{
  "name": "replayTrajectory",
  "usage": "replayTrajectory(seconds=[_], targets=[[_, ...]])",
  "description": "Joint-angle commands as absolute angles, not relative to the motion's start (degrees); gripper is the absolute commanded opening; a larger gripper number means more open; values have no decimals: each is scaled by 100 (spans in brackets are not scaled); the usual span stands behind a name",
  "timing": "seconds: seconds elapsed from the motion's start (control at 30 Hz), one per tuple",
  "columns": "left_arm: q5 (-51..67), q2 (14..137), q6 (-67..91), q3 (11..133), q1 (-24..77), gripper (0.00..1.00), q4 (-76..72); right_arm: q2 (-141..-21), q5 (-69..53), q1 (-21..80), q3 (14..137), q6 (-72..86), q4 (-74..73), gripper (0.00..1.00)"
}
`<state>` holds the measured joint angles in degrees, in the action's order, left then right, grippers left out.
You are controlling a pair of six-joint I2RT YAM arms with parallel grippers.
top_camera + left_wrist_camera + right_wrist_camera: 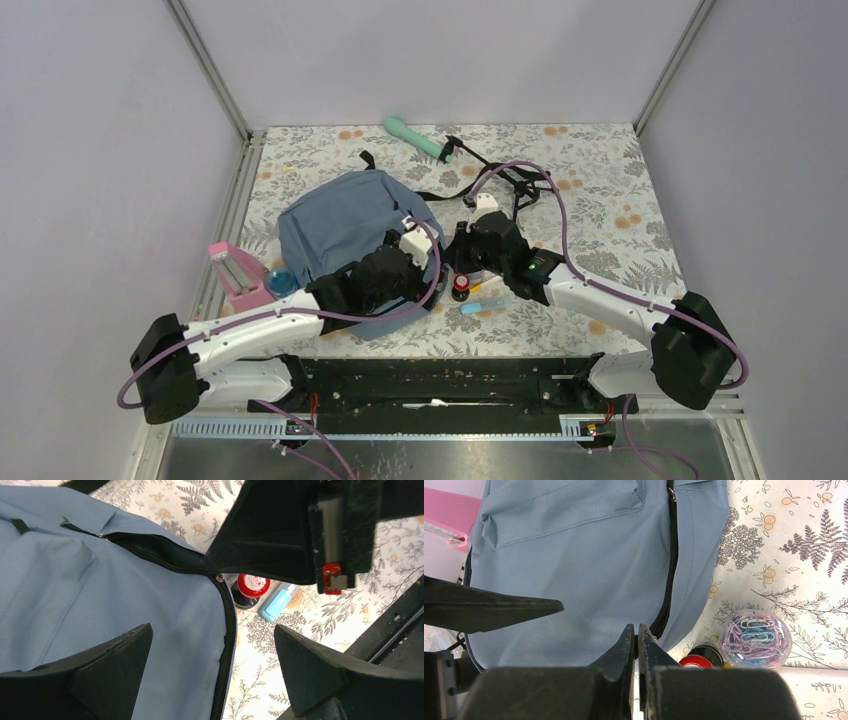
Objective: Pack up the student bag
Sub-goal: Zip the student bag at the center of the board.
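Table (620, 200) in a fern print, with the student bag (340, 215) lying left of centre.
We are pinching the bag's dark zipper edge with our right gripper (637, 630), jaws closed on it. Our left gripper (212, 632) is hovering above the blue fabric, jaws wide open. A red-capped jar (252, 586) and a clear ball of paper clips (756, 639) are sitting just beside the bag.

Enclosed robot test cell. Plain panel walls (100, 150) on aluminium posts (211, 72) surround a floral-covered table (620, 200).
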<state>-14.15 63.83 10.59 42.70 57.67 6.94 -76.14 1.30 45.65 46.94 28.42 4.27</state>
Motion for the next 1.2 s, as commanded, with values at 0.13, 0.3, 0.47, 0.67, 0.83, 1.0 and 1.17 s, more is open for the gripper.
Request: replayTrajectory(seconds=[0.13,0.3,0.47,0.67,0.83,1.0,1.17], targets=[[-1397,6842,1053,3967,5730,99,25,-7413,353,4614,4643,2931,624,0],[-1460,7247,908,3953,5731,63,-335,-7398,403,4614,4640,2974,624,0],[-1338,7561,927,4067,5739,25,-418,-7413,444,4605,4658,3039,587,0],[-1310,7465,1047,3882,5775,0,-281,-7503,641,4473,4794,2934,380,0],[-1239,7162,1275,3554,5928,0,-283,-7779,492,4211,5159,2670,194,0],[-1149,7063,1511,3281,6073,0,-278,-8155,377,3955,5602,2412,-156,0],[-1279,6870,1652,3182,6271,0,-128,-8494,288,3783,5912,2254,-315,0]])
